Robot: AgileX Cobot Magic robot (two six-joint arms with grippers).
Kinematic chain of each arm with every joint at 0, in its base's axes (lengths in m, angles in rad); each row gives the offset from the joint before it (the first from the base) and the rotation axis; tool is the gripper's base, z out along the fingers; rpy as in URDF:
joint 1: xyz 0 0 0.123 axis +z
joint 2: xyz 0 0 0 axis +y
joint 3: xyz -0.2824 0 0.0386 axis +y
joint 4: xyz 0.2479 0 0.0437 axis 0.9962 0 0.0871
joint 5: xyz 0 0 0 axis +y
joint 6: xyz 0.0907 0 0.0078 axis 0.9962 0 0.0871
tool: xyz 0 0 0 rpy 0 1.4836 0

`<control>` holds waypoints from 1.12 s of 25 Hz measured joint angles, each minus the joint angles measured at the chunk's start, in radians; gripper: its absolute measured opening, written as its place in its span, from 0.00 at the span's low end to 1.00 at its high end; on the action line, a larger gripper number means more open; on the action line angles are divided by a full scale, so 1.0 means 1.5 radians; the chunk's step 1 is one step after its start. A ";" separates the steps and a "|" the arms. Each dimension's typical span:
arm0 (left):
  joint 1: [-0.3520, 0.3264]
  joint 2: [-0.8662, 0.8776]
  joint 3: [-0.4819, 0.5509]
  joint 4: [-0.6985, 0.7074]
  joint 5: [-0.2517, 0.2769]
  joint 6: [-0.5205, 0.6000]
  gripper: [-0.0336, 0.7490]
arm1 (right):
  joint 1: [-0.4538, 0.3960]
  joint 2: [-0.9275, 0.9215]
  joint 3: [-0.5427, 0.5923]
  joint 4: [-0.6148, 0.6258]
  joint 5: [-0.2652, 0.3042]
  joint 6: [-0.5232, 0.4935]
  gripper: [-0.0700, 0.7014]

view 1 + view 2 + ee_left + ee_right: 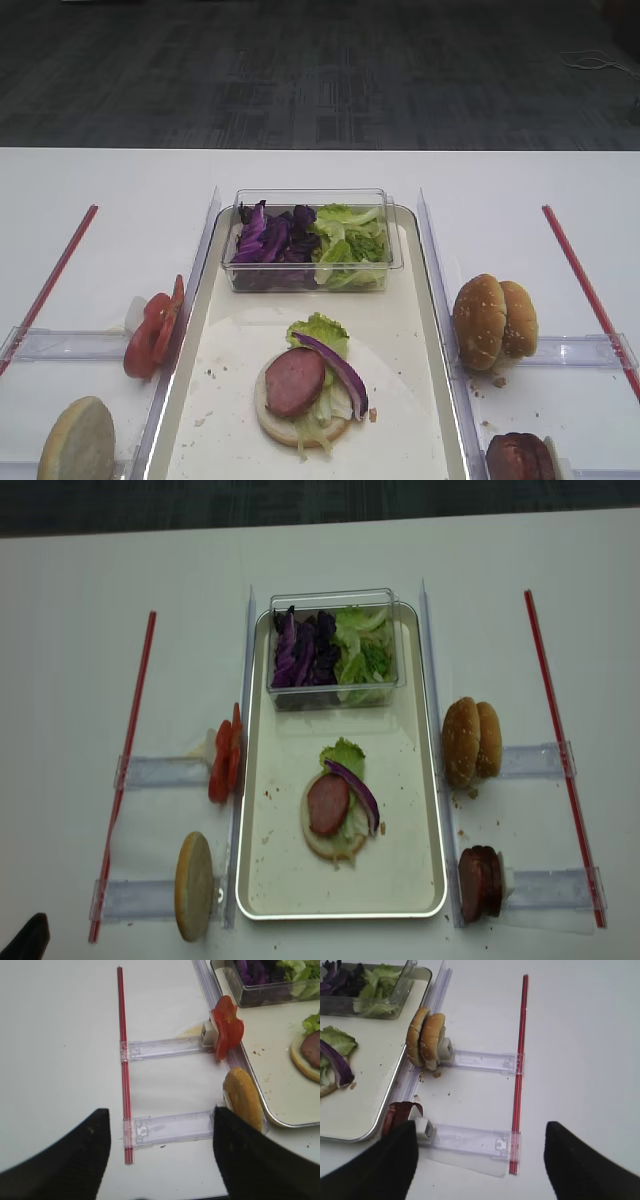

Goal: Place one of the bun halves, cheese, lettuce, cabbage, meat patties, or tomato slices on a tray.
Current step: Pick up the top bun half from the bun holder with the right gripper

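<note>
The silver tray [437, 330] holds a bun bottom stacked with lettuce, a meat patty [296, 381] and a cabbage strip [345, 368]. Two sesame bun tops [493, 320] [426, 1037] stand on edge in a rack right of the tray, with meat patties [397, 1112] [480, 883] in the rack nearer me. Left of the tray are tomato slices [227, 1027] [152, 330] and a pale bun half [242, 1100]. My right gripper [480, 1160] hovers open over the near right rack, its left finger beside the patties. My left gripper [160, 1155] is open and empty above the near left rack. No cheese shows.
A clear box [310, 240] at the tray's far end holds purple cabbage [270, 245] and green lettuce [350, 245]. Clear plastic racks [470, 1140] [170, 1127] and red rods [520, 1060] [123, 1060] lie on the white table on both sides. Crumbs dot the tray lining.
</note>
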 joint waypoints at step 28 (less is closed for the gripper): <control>0.000 0.000 0.000 0.000 0.000 0.000 0.58 | 0.000 0.673 -0.330 0.047 0.045 0.068 0.79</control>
